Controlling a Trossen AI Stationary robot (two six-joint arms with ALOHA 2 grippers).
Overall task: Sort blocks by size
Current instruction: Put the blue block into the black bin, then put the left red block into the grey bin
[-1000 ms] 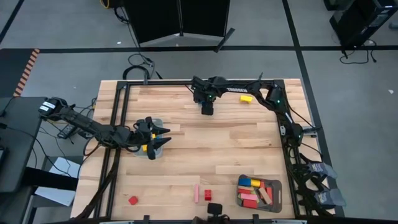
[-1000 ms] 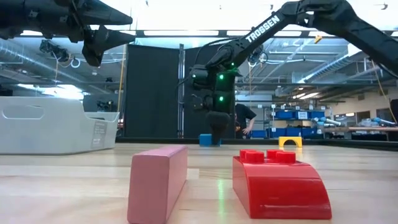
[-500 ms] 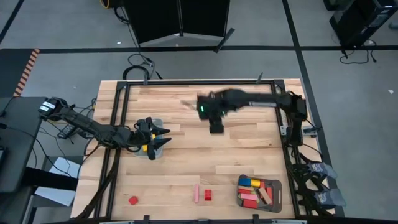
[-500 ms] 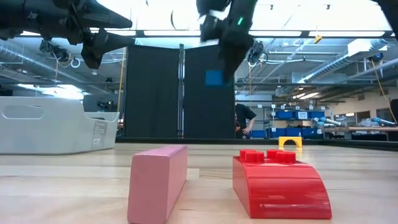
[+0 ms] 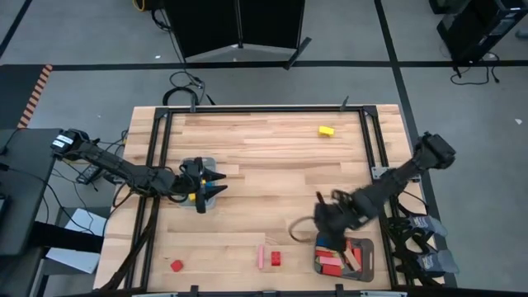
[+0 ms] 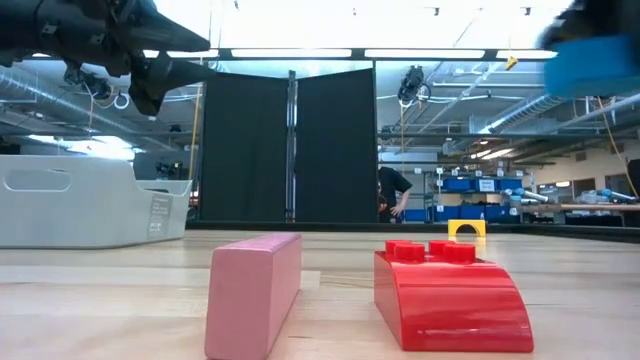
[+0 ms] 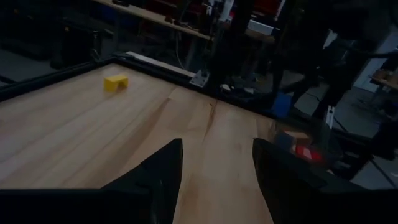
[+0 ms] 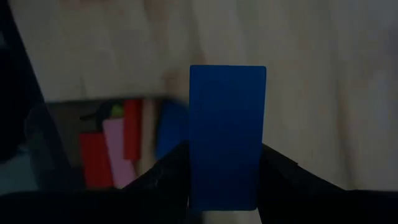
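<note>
My right gripper [image 5: 326,219] hangs above the table's near right, just behind the grey tray [image 5: 373,246], shut on a blue block [image 8: 227,137]; the low view catches this blue block [image 6: 595,65] high at the right. My left gripper [image 7: 214,171] stands open and level over the left tray [image 5: 195,167], nothing between its fingers. On the table lie a yellow block [image 5: 327,130] at the far right, a pink bar [image 5: 261,256], a red block [image 5: 275,259] and a small red block [image 5: 176,266] near the front edge. My right gripper pinches the blue block between its two fingers, which sit on its two long sides [image 8: 198,168] toward one end. The fingers come from above, pointing down. The block is lifted clear of the table, its free end sticking out beyond the fingertips.
The right tray holds several red, pink, blue, yellow and plain wood blocks [image 5: 342,257]. The left tray [image 6: 80,200] shows as a pale bin in the low view. A black frame [image 5: 153,165] runs round the table. Bare wood spreads across the table's middle.
My right gripper has lifted the blue block off the table near the middle of the far edge. It has swung fast toward the near right corner, turning at the wrist, and now hangs just behind the right tray. The yellow block stays put.
</note>
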